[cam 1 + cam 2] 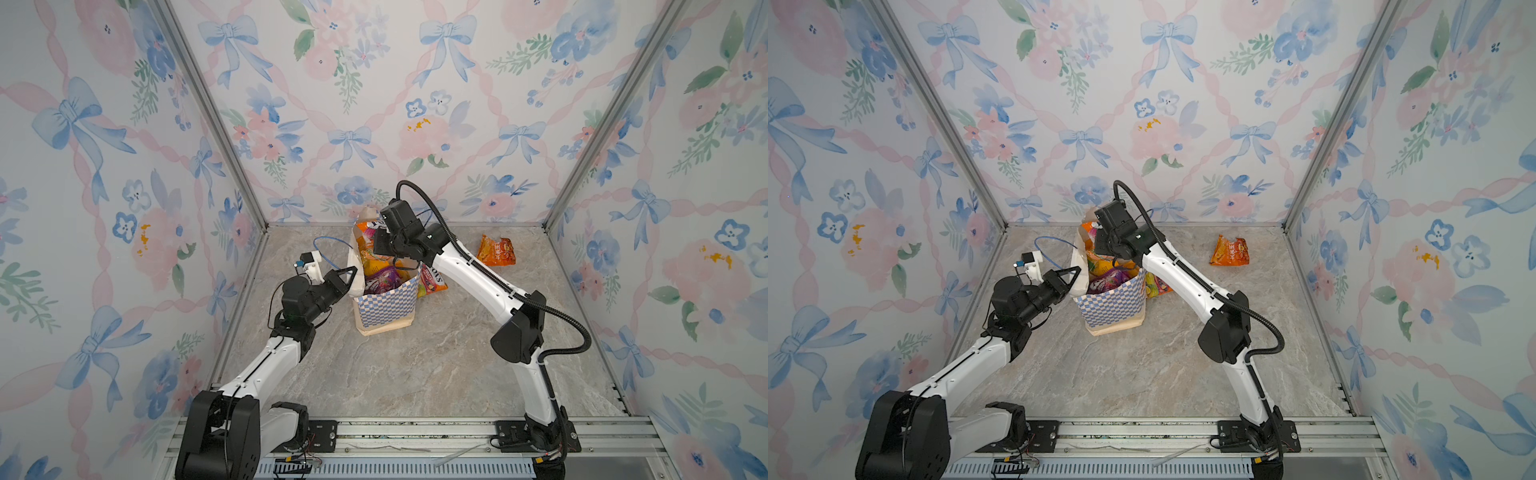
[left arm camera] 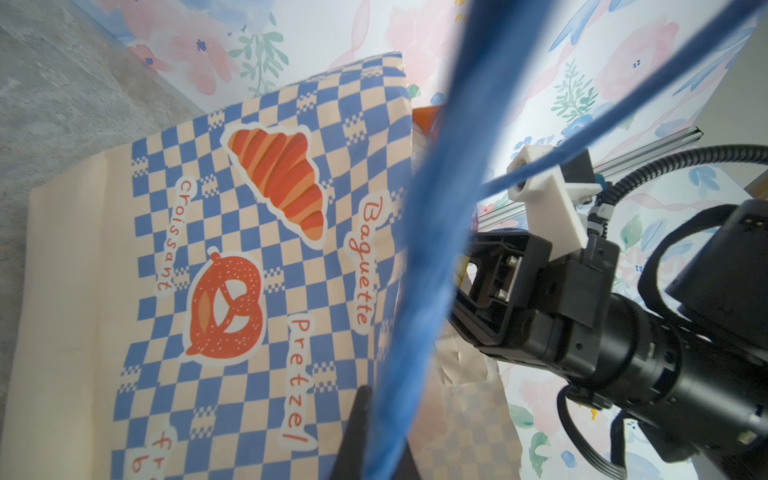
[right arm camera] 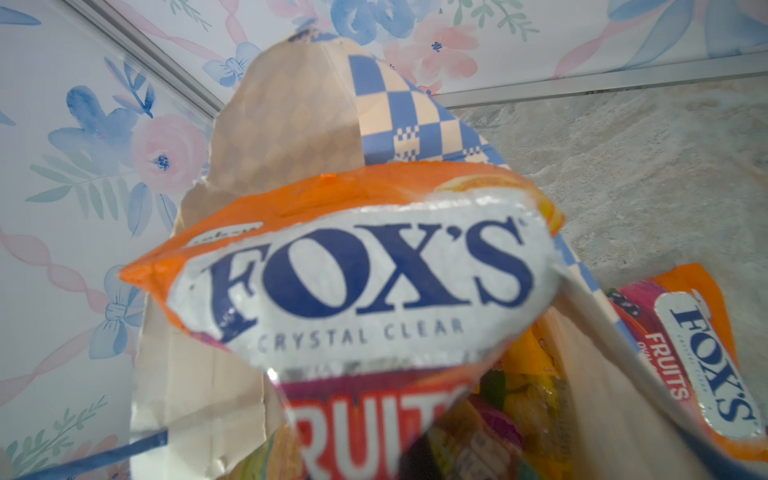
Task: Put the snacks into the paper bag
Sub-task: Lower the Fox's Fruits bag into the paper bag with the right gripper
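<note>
Matt paper bag (image 1: 386, 307); glossy plastic snacks (image 1: 496, 251); smooth marbled tabletop (image 1: 415, 365)

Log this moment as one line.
left end effector: shut on paper bag | right end effector: shut on candy packet over bag | outside: chip bag, second candy packet

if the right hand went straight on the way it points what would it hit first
The right hand seems to pinch the orange FOX'S packet at the bag mouth; going on, it would probably meet the snacks already inside first. Depth is hard to judge.
</note>
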`<state>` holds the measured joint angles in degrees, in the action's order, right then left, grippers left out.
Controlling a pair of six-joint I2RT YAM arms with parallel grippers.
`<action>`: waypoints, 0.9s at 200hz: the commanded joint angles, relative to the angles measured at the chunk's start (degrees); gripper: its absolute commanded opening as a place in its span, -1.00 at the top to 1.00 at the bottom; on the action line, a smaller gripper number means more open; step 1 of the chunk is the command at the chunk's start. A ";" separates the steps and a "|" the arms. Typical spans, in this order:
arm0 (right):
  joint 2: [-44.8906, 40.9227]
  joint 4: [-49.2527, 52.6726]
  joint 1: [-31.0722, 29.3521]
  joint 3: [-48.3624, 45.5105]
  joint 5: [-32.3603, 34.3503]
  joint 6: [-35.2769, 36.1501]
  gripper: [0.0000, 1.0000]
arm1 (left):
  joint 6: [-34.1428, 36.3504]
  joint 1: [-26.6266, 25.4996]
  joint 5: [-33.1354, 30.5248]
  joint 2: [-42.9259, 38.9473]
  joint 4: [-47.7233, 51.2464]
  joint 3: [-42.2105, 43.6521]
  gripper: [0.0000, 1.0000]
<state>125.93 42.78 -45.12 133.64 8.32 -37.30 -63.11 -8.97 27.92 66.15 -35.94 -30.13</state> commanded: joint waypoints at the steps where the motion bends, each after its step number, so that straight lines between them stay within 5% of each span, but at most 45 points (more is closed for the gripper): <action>1: 1.48 0.62 -0.40 2.60 1.78 0.22 0.80 | -0.09 -0.19 1.70 -0.08 -0.09 0.00 1.00; 23: 2.34 1.28 -0.54 3.87 1.29 0.27 0.74 | -0.08 -0.20 1.06 -0.53 -0.12 0.60 1.00; 57: 3.11 1.23 -0.93 5.02 0.61 1.17 0.15 | 0.01 -0.19 1.08 -0.32 -0.10 0.58 1.00; 133: 1.51 1.85 -1.30 5.32 -1.70 5.53 -0.07 | 0.10 -0.08 0.60 -0.23 -0.13 0.88 1.00; 180: -2.55 3.55 -2.34 6.62 -9.00 13.44 -0.44 | 0.01 -0.08 0.20 -1.60 -0.09 1.69 1.00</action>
<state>127.92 43.62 -46.30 137.05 4.58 -29.23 -63.11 -8.97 27.22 66.13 -36.01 -29.80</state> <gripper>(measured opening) 0.693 0.048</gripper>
